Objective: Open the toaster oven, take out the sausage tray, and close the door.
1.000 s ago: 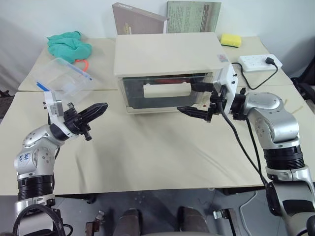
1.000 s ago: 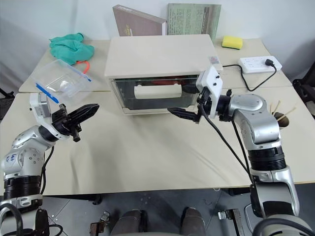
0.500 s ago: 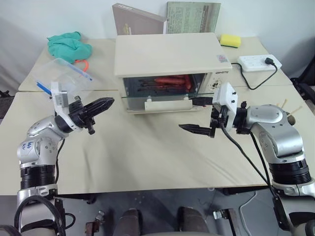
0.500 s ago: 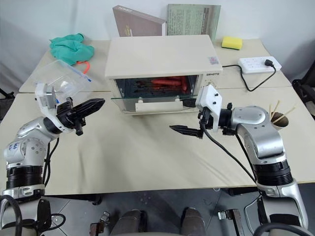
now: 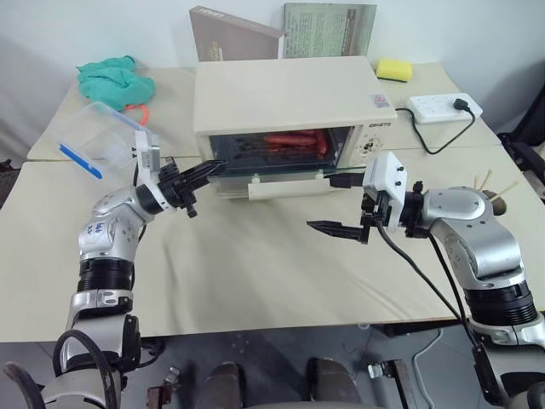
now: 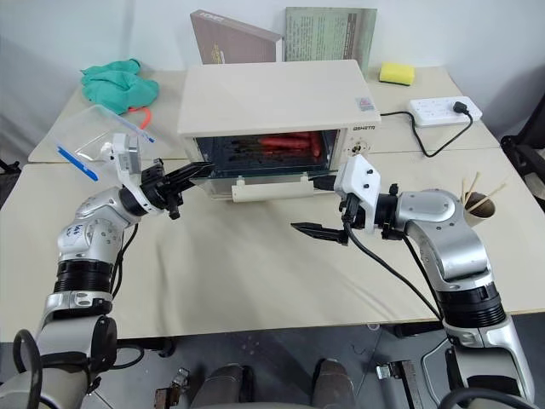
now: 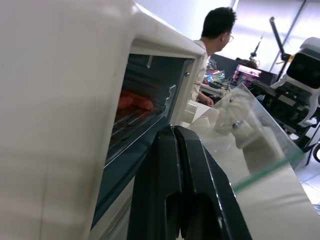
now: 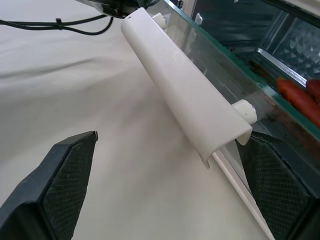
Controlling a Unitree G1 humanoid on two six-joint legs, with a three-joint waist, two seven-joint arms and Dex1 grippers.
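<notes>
With the door (image 5: 281, 177) down, the sausages (image 5: 294, 141) lie crosswise just past the left gripper (image 5: 213, 168), pressed together at the oven (image 5: 281, 89) mouth; the right gripper (image 5: 339, 204), spread wide, hangs further out.

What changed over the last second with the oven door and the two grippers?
The cream-framed glass door dropped open. The open right gripper moved down with it, staying at the handle's right end; the shut left gripper moved to the door's left edge. The cream-white toaster oven and the sausages stayed put.
</notes>
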